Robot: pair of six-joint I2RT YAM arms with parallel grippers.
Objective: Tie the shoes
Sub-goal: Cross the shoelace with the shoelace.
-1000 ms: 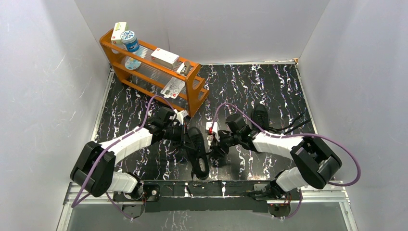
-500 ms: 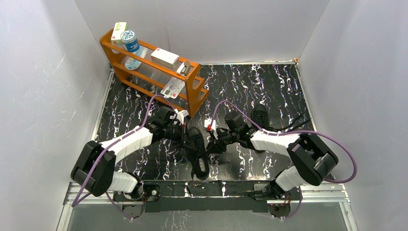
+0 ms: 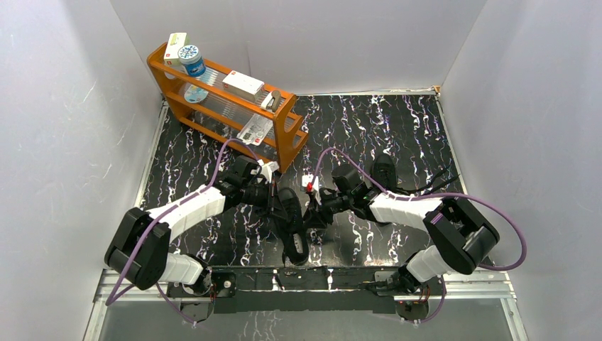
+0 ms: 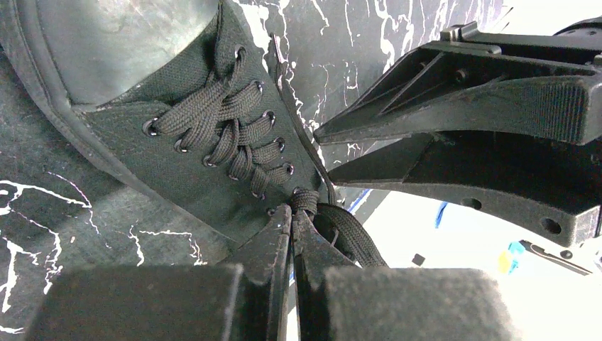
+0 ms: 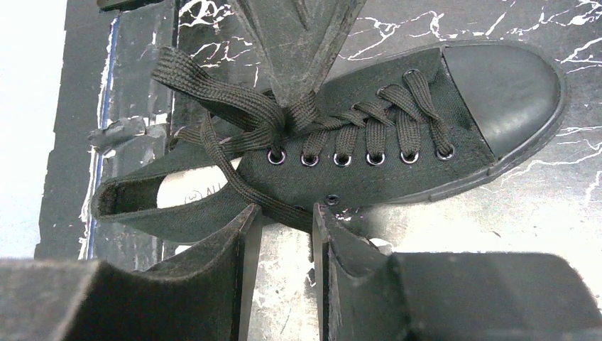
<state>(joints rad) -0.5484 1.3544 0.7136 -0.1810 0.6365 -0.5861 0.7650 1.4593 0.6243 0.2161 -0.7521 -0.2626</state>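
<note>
The top view looks down from above the near edge of the worktop [image 3: 383, 128]. Both wrist views closely share one shoe [image 4: 177, 163].

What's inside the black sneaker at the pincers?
Inside the black canvas low-top sneaker, a pale printed insole shows at the heel. A flat black lace crosses it; the upper hides the rest.

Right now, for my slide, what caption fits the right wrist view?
Left gripper pinches the laces at the black shoe's top eyelets; open right gripper hovers at a loose lace strand.
</note>
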